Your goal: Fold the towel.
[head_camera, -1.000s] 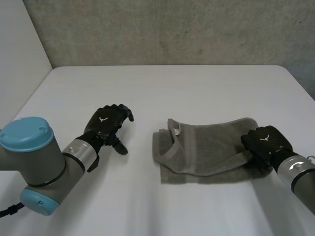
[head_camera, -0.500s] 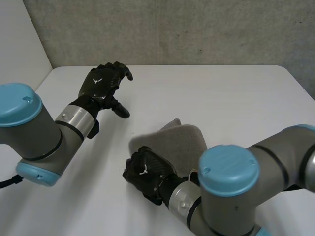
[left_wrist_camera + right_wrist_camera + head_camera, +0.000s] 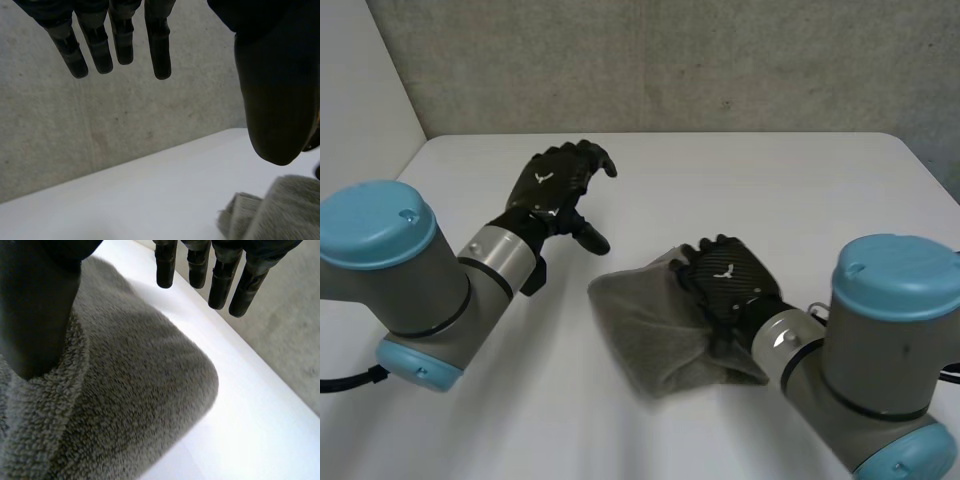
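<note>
Towel (image 3: pixel 650 335): one, folded over; left hand (image 3: pixel 555 185), right hand (image 3: pixel 725 280) both spread.

The left arm (image 3: pixel 420 300) and the right arm (image 3: pixel 880 390) are made of thick grey cylindrical joints closed with rounded light-blue caps (image 3: pixel 375 230), and each narrows to a brushed silver cuff (image 3: pixel 500 258) at the wrist. The left hand (image 3: pixel 555 185) and the right hand (image 3: pixel 725 280) are black with a fine woven texture on the back, each bearing a small white mark (image 3: pixel 726 271). Seen from the wrists, the fingers (image 3: pixel 160 45) are slim, dark, segmented rods with rounded tips, while the thumb (image 3: pixel 275 100) is broader and smooth.
</note>
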